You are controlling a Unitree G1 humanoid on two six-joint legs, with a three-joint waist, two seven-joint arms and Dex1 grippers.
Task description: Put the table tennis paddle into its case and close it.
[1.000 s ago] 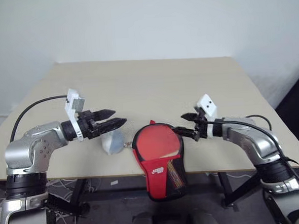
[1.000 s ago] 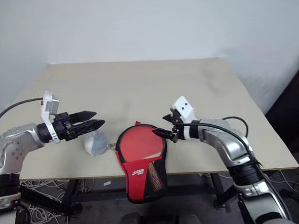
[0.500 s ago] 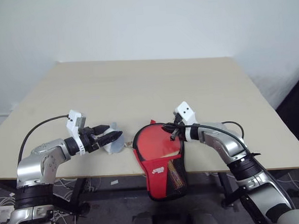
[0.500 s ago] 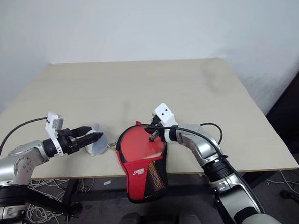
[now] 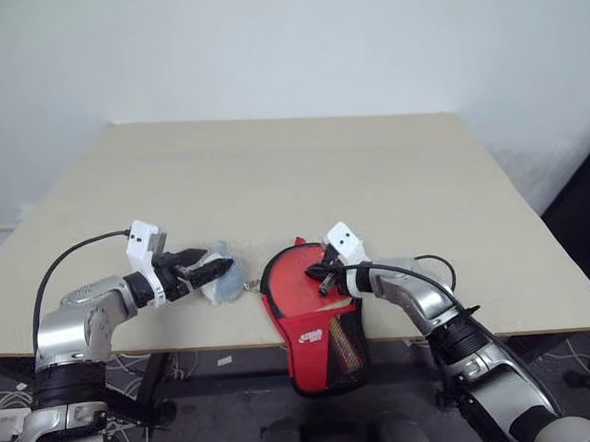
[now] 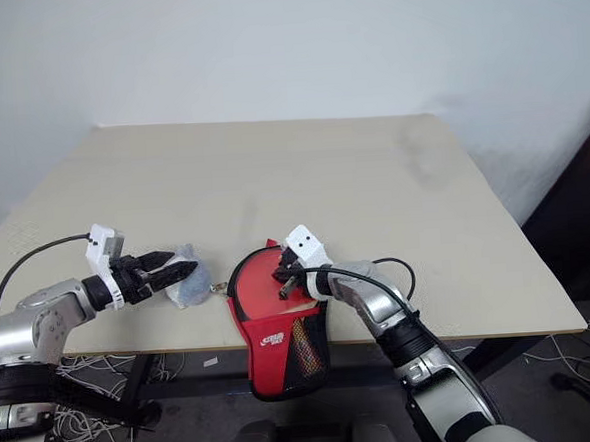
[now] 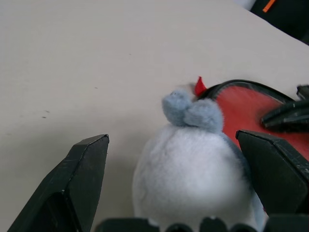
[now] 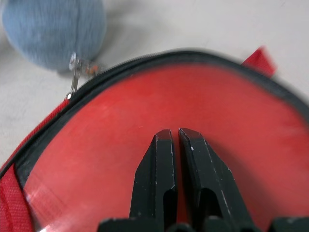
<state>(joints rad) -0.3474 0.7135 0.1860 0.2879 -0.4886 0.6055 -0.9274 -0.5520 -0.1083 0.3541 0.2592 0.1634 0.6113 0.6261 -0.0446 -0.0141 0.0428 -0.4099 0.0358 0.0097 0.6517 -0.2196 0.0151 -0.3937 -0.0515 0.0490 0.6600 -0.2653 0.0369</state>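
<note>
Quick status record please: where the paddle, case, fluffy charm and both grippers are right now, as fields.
paddle: red face lying in the open case
case: unzipped, its lower end hanging over the table front edge
fluffy charm: beside the case, clipped to its zip
left gripper: open, fingers either side of the charm
right gripper: shut, tips over the paddle face

No text, number or brand name can be read anywhere. The only marking is a small white logo on the red outside of the case [image 5: 316, 325], on the part that hangs over the near edge of the tabletop [image 5: 272, 172], just beside the black mesh pocket; its letters are too small and blurred to make out.
</note>
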